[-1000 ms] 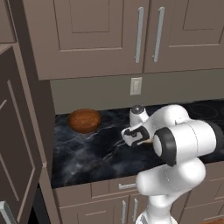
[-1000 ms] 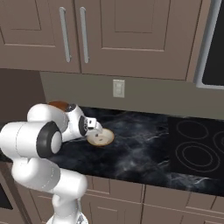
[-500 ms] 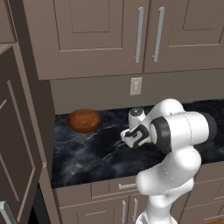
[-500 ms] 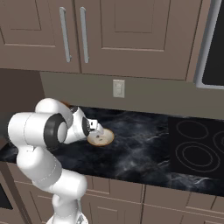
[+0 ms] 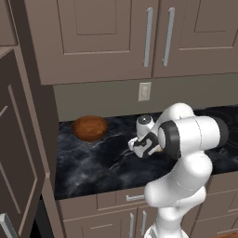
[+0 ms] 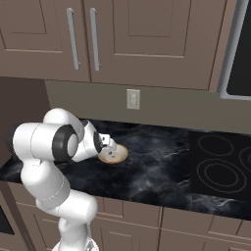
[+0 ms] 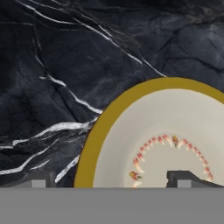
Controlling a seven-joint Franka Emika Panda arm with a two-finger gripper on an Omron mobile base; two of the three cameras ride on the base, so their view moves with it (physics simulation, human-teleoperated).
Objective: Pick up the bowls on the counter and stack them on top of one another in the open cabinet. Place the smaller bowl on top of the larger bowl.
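My arm stayed over the smaller bowl (image 7: 166, 140).
My tool (image 7: 113, 179) stood spread above its rim; the larger bowl (image 5: 89, 128) sat at ten o'clock on the worktop (image 5: 97, 162).

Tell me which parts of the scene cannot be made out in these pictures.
- Small bowl: in the right base view its left side is hidden by the tool; in the hand view its right and lower parts are cut off by the edges.
- Open cabinet: its inside is hidden in the left base view by its door.
- Cooktop: cut off at the right edge.
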